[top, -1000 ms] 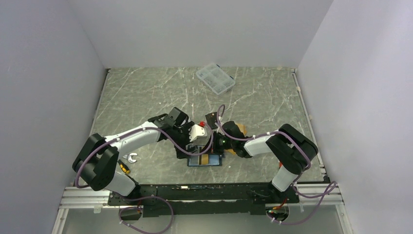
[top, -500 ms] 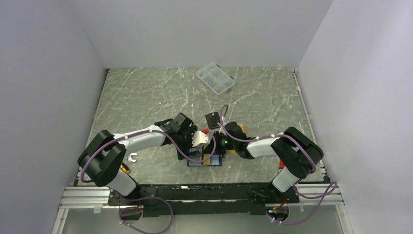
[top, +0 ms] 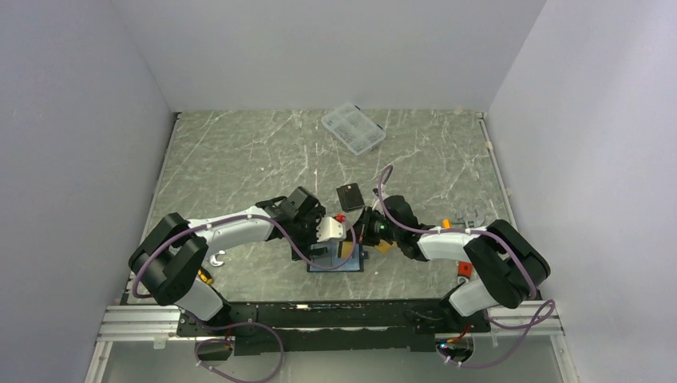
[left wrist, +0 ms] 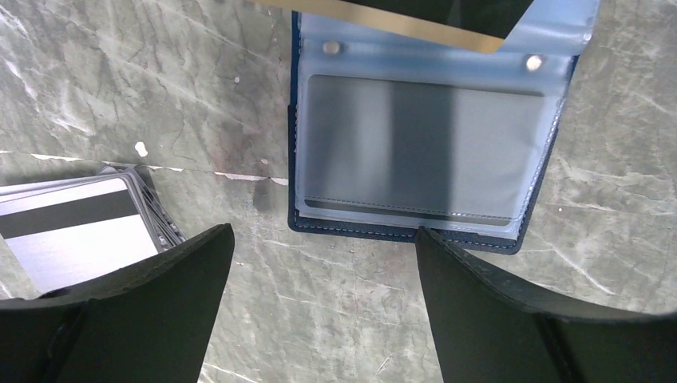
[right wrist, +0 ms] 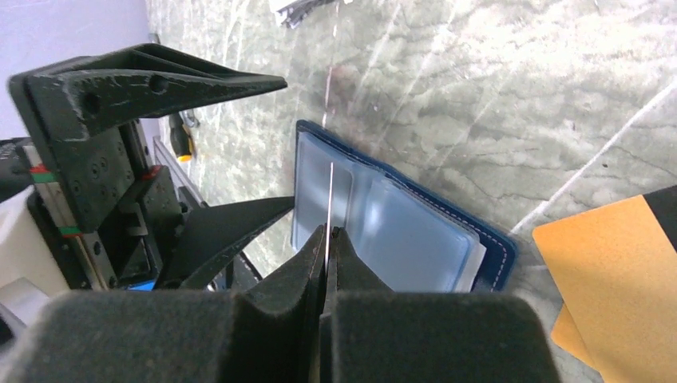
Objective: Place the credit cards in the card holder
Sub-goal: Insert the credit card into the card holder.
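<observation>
The navy card holder (top: pixel 337 262) lies open on the table, its light blue slots facing up (left wrist: pixel 423 136) (right wrist: pixel 399 231). My right gripper (right wrist: pixel 328 233) is shut on a thin card (right wrist: pixel 330 195), seen edge-on and held upright over the holder's right half. In the left wrist view this card shows as a gold and black strip (left wrist: pixel 399 14) at the holder's far edge. My left gripper (left wrist: pixel 323 231) is open and empty just off the holder's near edge. A stack of silver striped cards (left wrist: pixel 72 231) lies left of it. Orange-gold cards (right wrist: pixel 615 279) lie right of the holder.
A black card (top: pixel 350 195) lies behind the grippers. A clear compartment box (top: pixel 353 128) sits at the back. Small wrenches lie at the left (top: pixel 215 258) and right (top: pixel 471 215), and a small red piece (top: pixel 463 268) lies near the right arm.
My left gripper has come down and forward to the holder's edge. My right gripper has moved slightly right over the holder with the card, and its forearm has swung right, uncovering a wrench.
</observation>
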Motion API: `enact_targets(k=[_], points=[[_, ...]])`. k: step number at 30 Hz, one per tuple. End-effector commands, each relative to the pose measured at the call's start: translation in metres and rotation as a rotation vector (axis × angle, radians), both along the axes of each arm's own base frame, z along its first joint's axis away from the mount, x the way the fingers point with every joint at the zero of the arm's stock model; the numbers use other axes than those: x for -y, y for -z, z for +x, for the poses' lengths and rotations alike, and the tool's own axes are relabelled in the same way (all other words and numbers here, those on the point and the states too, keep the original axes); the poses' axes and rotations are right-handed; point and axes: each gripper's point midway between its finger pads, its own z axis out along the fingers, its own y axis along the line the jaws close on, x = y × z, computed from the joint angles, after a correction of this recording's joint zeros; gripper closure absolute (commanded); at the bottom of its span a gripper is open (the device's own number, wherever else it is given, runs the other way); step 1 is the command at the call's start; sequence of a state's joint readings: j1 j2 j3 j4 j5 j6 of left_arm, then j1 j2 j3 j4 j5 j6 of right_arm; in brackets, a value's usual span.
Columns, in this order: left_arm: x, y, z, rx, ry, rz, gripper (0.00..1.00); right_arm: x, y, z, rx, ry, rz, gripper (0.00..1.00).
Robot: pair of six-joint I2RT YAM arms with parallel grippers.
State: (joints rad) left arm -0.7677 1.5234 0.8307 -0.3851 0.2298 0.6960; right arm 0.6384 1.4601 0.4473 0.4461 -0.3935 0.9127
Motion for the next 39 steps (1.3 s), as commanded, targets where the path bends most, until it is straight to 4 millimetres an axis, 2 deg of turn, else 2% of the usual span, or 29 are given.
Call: enact_targets(k=[1,4,9,18,28,32,39], points=[[0.0,0.003,0.001,0.026,0.018,0.019,0.1,0.0,0.01,0.0,0.006,0.017,-0.005,1.0],[-0.001,0.003,0.001,0.041,0.026,0.03,0.1,-0.003,0.02,-0.005,-0.008,0.017,-0.018,1.0],[-0.006,0.009,0.0,0.064,0.04,0.069,0.11,-0.001,0.023,-0.005,-0.01,0.041,-0.009,1.0],[-0.014,0.019,0.003,0.08,0.01,0.112,0.14,-0.009,0.022,-0.008,-0.013,0.047,0.032,1.0],[-0.022,0.028,-0.003,0.07,-0.009,0.137,0.17,-0.02,0.018,-0.013,-0.018,0.026,0.086,1.0],[-0.023,0.029,-0.005,0.076,-0.005,0.148,0.18,-0.019,0.013,-0.012,-0.004,0.035,0.086,1.0],[-0.024,0.028,-0.012,0.064,-0.026,0.155,0.19,-0.01,0.019,-0.012,-0.032,0.107,0.098,1.0]])
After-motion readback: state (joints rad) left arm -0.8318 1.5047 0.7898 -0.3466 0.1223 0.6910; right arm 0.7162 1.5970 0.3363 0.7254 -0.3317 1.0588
